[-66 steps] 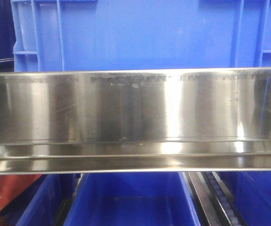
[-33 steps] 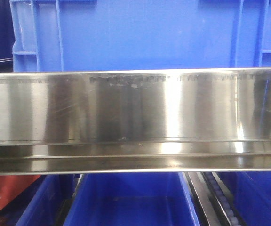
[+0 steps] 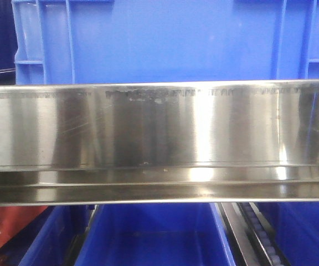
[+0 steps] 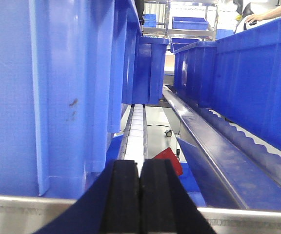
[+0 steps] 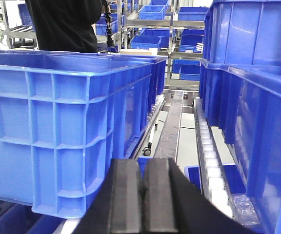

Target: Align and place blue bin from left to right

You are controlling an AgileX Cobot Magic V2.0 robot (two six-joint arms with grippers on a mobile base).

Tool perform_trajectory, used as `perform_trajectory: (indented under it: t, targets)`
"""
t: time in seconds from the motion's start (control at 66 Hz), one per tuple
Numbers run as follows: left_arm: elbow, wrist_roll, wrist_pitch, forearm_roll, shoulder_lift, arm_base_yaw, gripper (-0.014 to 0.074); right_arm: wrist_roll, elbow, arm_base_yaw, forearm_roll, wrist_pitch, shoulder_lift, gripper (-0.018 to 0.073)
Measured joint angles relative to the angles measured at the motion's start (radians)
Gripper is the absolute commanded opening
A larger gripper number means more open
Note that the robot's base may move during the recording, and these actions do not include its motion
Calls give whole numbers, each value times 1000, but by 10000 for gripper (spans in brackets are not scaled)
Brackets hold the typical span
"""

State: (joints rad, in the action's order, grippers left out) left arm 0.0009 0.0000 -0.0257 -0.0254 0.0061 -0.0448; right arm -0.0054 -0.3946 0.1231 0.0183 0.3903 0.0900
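In the left wrist view, the blue bin (image 4: 57,92) fills the left half of the picture: its smooth side wall stands just to the left of the left gripper (image 4: 140,195), resting above a steel rail (image 4: 13,202) at the bottom edge. The two black pads are pressed together with nothing between them. Ahead of them a line of white rollers (image 4: 136,131) runs away between rows of bins.

From the front, the same bin (image 3: 170,41) sits behind and above a wide steel beam (image 3: 159,138), its long side running across the picture, with paired ribs near each corner. Neither arm shows here.

In the right wrist view, the right gripper (image 5: 143,195) is also closed on nothing. A ribbed crate (image 5: 62,131) stands to its left; whether this is the same bin, I cannot tell.

Judging by this, the left arm is the nearer one, with the bin's wall beside its jaws rather than ahead of them. A rightward push would probably need the closed pads brought against a wall, and no contact shows in any view.
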Motion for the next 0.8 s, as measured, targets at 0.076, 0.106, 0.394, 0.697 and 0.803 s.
perform_trajectory:
  t: [0.076, 0.106, 0.394, 0.697, 0.803]
  targets:
    - [0, 0, 0, 0, 0, 0, -111, 0, 0, 0, 0, 0, 0, -74]
    - [0, 0, 0, 0, 0, 0, -111, 0, 0, 0, 0, 0, 0, -74]
    - [0, 0, 0, 0, 0, 0, -111, 0, 0, 0, 0, 0, 0, -74]
    - [0, 0, 0, 0, 0, 0, -111, -8, 13, -91, 2, 0, -2, -74]
    - [0, 0, 0, 0, 0, 0, -111, -8, 64, -196, 21, -16, -18, -74]
